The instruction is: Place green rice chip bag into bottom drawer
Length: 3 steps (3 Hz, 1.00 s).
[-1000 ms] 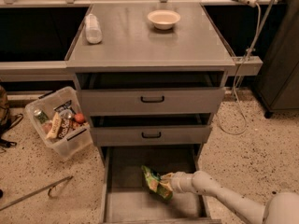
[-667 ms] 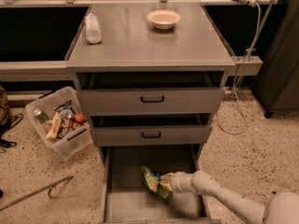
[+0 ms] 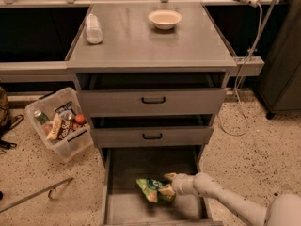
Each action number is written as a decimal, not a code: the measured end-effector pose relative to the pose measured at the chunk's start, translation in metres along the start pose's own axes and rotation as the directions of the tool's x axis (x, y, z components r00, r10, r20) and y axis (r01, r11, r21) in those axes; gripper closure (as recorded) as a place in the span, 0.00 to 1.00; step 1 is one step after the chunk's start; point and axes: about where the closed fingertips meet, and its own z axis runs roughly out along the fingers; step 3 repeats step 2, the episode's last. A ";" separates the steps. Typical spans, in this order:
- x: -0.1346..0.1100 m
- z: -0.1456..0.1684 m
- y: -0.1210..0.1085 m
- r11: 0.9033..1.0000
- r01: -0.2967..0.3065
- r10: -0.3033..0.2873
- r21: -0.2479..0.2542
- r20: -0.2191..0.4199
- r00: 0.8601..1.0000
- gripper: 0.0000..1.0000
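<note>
In the camera view, we see the gripper (image 3: 168, 184) reaching low into the pulled-out bottom drawer (image 3: 131, 169). It meets the green rice chip bag (image 3: 153, 190) over the drawer floor, the bag's destination. The claw is loose, not clenched.

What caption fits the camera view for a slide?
Tool at the green bag inside the open bottom drawer.

Inside the bottom drawer (image 3: 141, 212), the gripper (image 3: 169, 183) merges in blur with the green rice chip bag (image 3: 150, 189).
</note>
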 end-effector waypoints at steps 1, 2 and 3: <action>0.000 0.000 0.000 1.000 0.000 0.000 0.000 0.000 1.000 0.00; 0.000 0.000 0.000 1.000 0.000 0.000 0.000 0.000 1.000 0.00; 0.000 0.000 0.000 1.000 0.000 0.000 0.000 0.000 1.000 0.00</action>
